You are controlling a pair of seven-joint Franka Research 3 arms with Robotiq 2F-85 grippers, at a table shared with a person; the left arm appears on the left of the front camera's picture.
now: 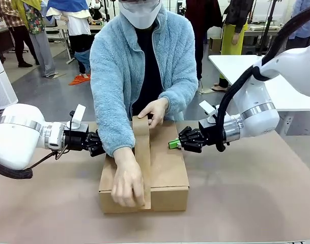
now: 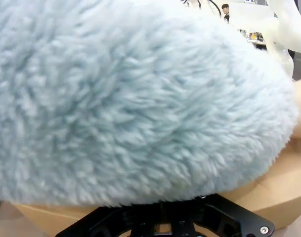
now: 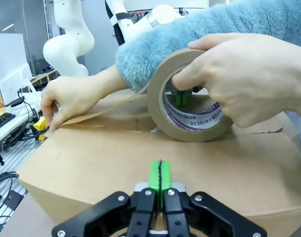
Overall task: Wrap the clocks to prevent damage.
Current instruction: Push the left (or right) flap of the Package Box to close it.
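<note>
In the front view, a cardboard box (image 1: 167,170) is seen in the middle of the table (image 1: 256,203). A strip of brown tape (image 1: 142,152) is laid across its top from far to near. The strip is pressed down at the near edge by a person's near hand (image 1: 128,184). The left gripper (image 1: 96,144) is set at the box's left side and the right gripper (image 1: 174,144) at its right side.

In the left wrist view, the box is covered by a fluffy blue sleeve (image 2: 140,98). The left fingers are shut.

In the right wrist view, the right gripper's green pads (image 3: 160,175) are pressed together with nothing between them, close against the box. A tape roll (image 3: 162,106) is held on the box top by the far hand (image 3: 239,79).
</note>
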